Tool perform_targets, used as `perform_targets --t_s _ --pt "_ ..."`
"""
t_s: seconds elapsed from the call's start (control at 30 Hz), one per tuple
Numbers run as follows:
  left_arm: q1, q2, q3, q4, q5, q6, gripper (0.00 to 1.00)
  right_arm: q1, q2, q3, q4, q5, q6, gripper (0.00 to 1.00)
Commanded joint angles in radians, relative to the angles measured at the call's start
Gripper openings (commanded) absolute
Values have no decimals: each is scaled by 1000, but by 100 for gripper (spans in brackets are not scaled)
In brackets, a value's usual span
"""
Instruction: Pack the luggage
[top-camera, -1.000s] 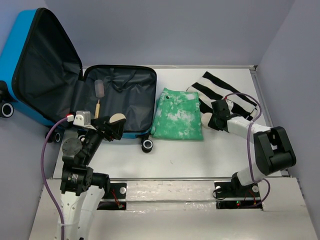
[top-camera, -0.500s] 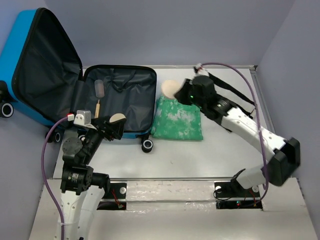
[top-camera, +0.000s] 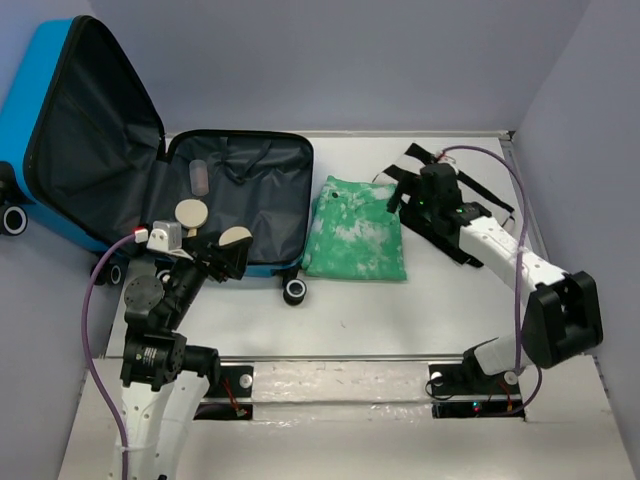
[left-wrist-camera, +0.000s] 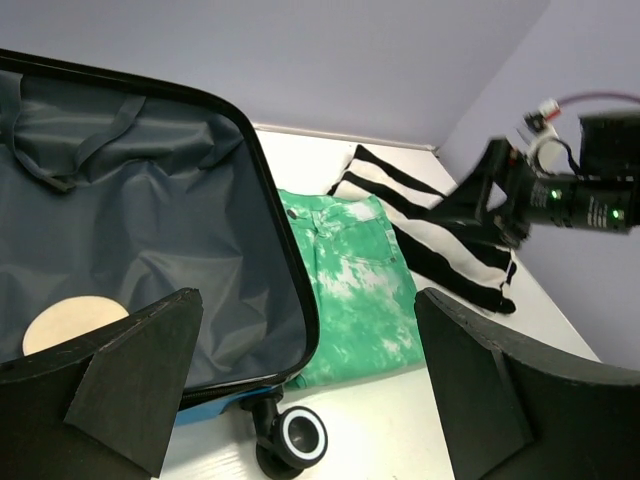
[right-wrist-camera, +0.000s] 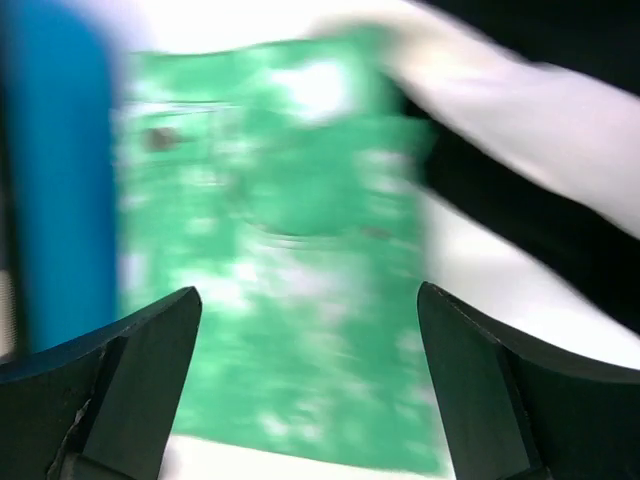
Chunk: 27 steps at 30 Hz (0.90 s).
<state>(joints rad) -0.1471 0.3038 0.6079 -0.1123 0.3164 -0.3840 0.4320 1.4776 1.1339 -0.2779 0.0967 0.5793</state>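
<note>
While both stand spread, left pincer (top-camera: 226, 257) overhangs the luggage (top-camera: 262, 172), right pincer (top-camera: 400, 198) well apart.

- Right half of the luggage (top-camera: 265, 190) shows bare lining, wide open from above
- Left half is crowded: bottle (top-camera: 198, 177), pale disc (top-camera: 191, 212), second disc (top-camera: 236, 236), and the left gripper (top-camera: 220, 256) at the near rim
- Upright lid (top-camera: 90, 125) walls off the far left
- Green garment (top-camera: 355, 230) lies just beside the right rim
- Right gripper (top-camera: 400, 197) hangs over the striped cloth (left-wrist-camera: 440, 245)
- Bare table (top-camera: 400, 310) runs in front of the garment
</note>
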Motion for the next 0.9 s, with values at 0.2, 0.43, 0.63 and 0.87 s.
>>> perform_targets --t_s 0.2,0.43,0.63,0.87 --pt "-11 21 -10 42 33 -18 99 -44 -85 -328 38 26 -24 92" --pt "-16 124 -127 249 281 -201 99 -44 65 -368 132 -71 -4 45" --pt "-169 127 -184 307 213 -312 93 -15 -120 -597 193 -155 111 7" --pt "-615 294 -235 304 -213 -394 81 226 -480 -721 33 -124 275 7"
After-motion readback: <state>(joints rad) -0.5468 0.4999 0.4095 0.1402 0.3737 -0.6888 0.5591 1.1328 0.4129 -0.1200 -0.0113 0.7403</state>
